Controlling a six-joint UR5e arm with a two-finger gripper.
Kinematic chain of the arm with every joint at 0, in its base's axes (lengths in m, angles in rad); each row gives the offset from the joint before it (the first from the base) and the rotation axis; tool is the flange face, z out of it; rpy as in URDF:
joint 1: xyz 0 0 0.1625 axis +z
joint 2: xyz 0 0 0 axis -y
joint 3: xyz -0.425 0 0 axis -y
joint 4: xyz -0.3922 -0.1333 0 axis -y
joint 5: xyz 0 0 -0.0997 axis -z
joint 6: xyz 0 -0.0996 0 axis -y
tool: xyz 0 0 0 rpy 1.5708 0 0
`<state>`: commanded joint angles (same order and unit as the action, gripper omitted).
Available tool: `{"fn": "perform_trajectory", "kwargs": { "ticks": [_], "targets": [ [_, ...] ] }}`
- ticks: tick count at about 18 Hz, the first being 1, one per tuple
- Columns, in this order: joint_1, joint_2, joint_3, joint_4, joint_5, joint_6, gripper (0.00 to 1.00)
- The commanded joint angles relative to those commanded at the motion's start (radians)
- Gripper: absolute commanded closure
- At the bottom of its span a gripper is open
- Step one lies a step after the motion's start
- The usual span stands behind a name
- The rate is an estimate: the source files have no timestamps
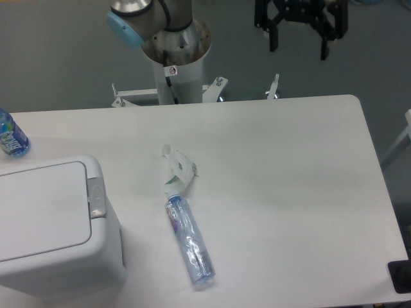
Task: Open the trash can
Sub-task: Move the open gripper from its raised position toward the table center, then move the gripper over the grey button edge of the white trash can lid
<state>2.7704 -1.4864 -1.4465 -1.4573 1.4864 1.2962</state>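
Note:
The trash can (51,224) is a large boxy white bin at the table's front left. Its flat lid (40,208) lies closed, with a small grey push latch (96,199) on its right edge. My gripper (299,45) hangs high at the top right, beyond the table's far edge and far from the bin. Its two black fingers (273,38) are spread apart with nothing between them.
A clear plastic bottle (189,239) lies on its side in the table's middle, with a crumpled white wrapper (177,167) by its cap end. A blue-labelled bottle (10,136) stands at the left edge. The arm's base column (173,58) stands behind the table.

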Motion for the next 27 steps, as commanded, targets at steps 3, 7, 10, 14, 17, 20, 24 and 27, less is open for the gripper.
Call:
{"fn": "perform_trajectory", "kwargs": {
  "ticks": [3,7,10,14,17,20,24,27],
  "targets": [
    [0.0,-0.002,-0.002,0.002,0.0,-0.002,0.0],
    [-0.005,-0.005,-0.003,0.009,0.0,-0.035,0.0],
    [-0.035,-0.035,-0.005,0.06,0.002,-0.171,0.0],
    [-0.118,-0.086,-0.003,0.164,0.006,-0.463,0.0],
    [-0.161,-0.112,-0.003,0.218,0.003,-0.679,0.0],
    [-0.212,-0.136,-0.003,0.25,0.002,-0.799,0.0],
    [-0.293,-0.176,0.003,0.279,0.002,-0.986,0.0],
    [-0.347,-0.195,0.005,0.299,0.002,-1.081,0.0]
  ]
}}
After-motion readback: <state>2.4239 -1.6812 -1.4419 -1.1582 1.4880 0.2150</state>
